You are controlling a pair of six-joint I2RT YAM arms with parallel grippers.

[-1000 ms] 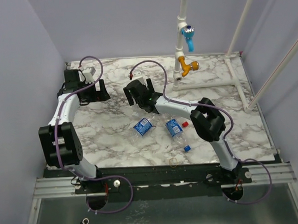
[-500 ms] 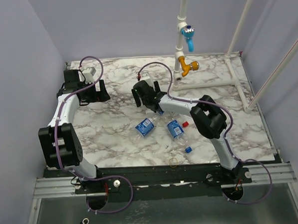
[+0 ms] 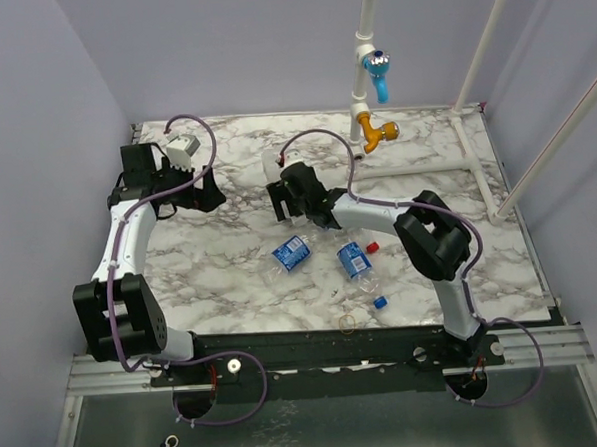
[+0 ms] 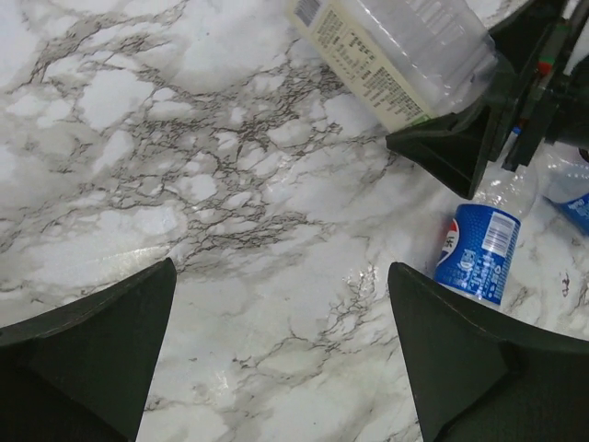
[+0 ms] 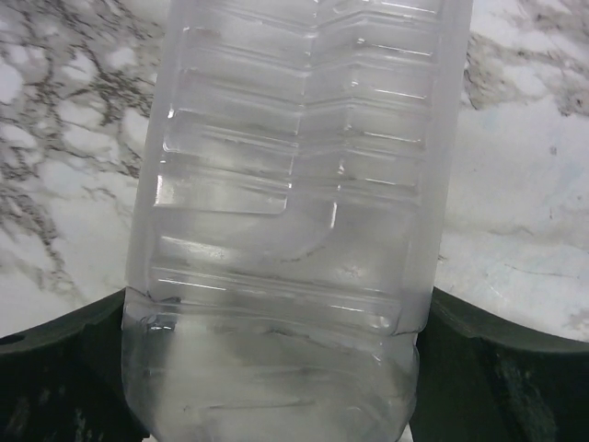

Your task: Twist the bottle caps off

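My right gripper [image 3: 282,192] is shut on a clear crinkly bottle [image 3: 272,169] with a pale printed label, at the table's middle back. In the right wrist view that bottle [image 5: 294,212] fills the gap between the fingers [image 5: 488,368]. It also shows in the left wrist view [image 4: 405,55]; its cap is hidden. My left gripper [image 3: 195,194] is open and empty over bare marble, to the left [image 4: 285,368]. Two blue-labelled bottles [image 3: 290,252] [image 3: 351,260] lie in the middle; one shows in the left wrist view [image 4: 479,250]. A loose red cap [image 3: 373,247] and a blue cap [image 3: 380,302] lie nearby.
A yellowish rubber-band ring [image 3: 348,321] lies near the front edge. A white pipe stand with a blue and a yellow tap [image 3: 370,100] rises at the back. White pipes [image 3: 476,164] lie along the right side. Purple walls close in the table.
My right gripper has shifted slightly right and now has the clear bottle between its fingers. My left gripper has turned a little and risen slightly. The blue cap has moved slightly towards the front.
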